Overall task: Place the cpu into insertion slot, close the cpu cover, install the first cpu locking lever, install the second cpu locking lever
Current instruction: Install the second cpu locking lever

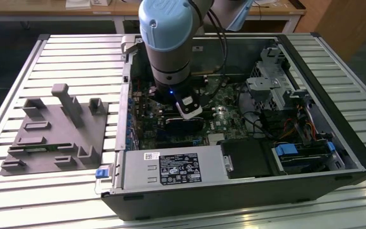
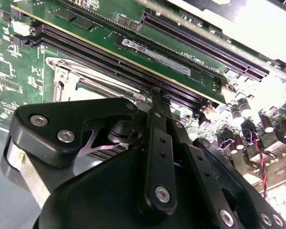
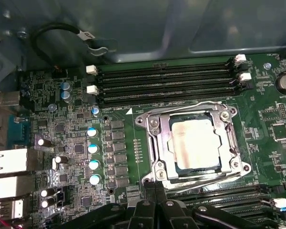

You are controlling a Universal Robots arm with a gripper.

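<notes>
Sitting in its socket, the small square cpu with the silvery-tan metal top (image 3: 193, 142) lies flat inside the insertion slot (image 3: 193, 164), the dark square socket on the green circuit board (image 3: 133, 143), just ahead of the claw's tips. The thin silvery cpu cover (image 3: 163, 143), a metal frame with a square window, appears folded down around the chip, so placing and covering look done. Thin wire locking levers (image 3: 200, 106) run along the frame's edges; whether either is latched cannot be told. The black claw (image 3: 155, 200) hangs close over the board just short of the socket, fingers drawn together and gripping nothing. Long black memory slots (image 3: 167, 83) lie beyond the socket. The open grey computer case (image 1: 310, 71) rests on a slatted metal tabletop (image 1: 75, 57).
</notes>
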